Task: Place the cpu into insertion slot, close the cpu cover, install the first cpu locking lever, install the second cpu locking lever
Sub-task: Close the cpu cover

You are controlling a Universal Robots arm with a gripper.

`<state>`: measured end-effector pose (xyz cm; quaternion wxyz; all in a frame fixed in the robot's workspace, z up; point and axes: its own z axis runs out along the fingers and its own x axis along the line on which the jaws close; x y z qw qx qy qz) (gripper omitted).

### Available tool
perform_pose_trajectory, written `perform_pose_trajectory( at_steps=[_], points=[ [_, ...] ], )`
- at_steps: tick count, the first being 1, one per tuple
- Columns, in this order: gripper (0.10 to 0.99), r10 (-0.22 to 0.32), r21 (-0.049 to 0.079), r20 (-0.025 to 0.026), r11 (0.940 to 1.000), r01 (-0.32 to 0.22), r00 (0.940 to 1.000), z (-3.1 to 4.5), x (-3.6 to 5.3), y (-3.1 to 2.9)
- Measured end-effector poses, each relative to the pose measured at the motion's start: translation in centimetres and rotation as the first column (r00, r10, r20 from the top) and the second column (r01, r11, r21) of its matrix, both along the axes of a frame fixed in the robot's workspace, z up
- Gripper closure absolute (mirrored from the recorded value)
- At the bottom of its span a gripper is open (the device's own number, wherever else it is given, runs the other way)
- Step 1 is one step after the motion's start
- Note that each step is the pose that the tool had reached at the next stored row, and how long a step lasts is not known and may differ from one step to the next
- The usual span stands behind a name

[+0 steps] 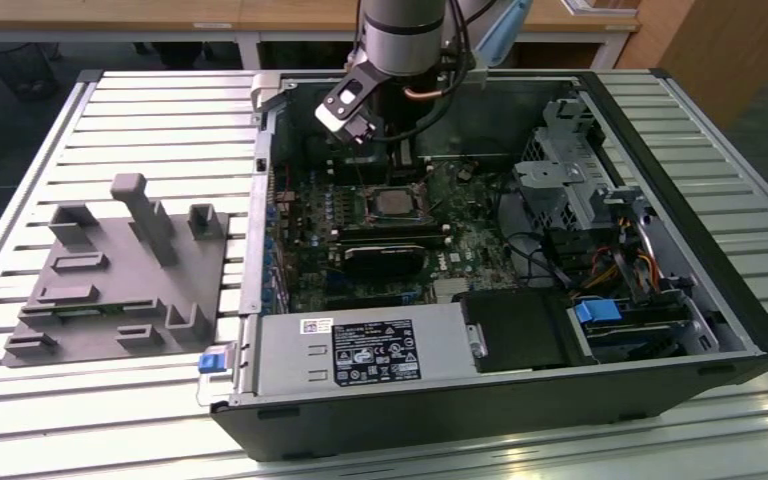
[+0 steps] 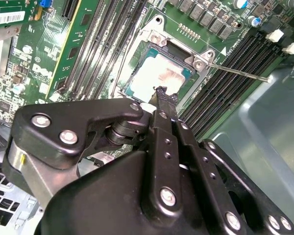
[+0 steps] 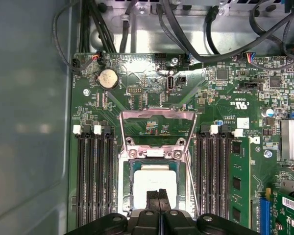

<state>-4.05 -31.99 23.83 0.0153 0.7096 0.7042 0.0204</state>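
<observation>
The cpu (image 3: 153,182) lies flat in the insertion slot (image 3: 125,183), its silver-grey top showing in both wrist views (image 2: 159,77). The cpu cover (image 3: 157,115), a thin silvery frame, stands open at the socket's side away from my fingers, with green board visible through its cut-out. A thin locking lever (image 2: 240,72) sticks out sideways from the socket corner. My gripper (image 3: 158,194) is shut with nothing between its fingers, its tips just over the cpu's edge (image 2: 161,92). In the exterior view the gripper (image 1: 407,165) hangs just behind the socket (image 1: 391,203).
Long black memory slots (image 3: 95,176) flank the socket on both sides. The open case has tall walls (image 1: 704,200), a drive cage (image 1: 564,170), cables (image 3: 186,29), a black block (image 1: 384,255) and a power supply (image 1: 357,355). A grey fixture (image 1: 117,275) lies on the slatted table.
</observation>
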Motion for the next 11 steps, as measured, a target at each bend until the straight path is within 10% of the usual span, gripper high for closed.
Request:
perform_pose_trajectory(
  at_steps=[11],
  points=[
    [0.980, 0.000, 0.000, -0.0001, 1.0000, 0.000, 1.0000, 0.27, 0.00, 0.00]
  ],
)
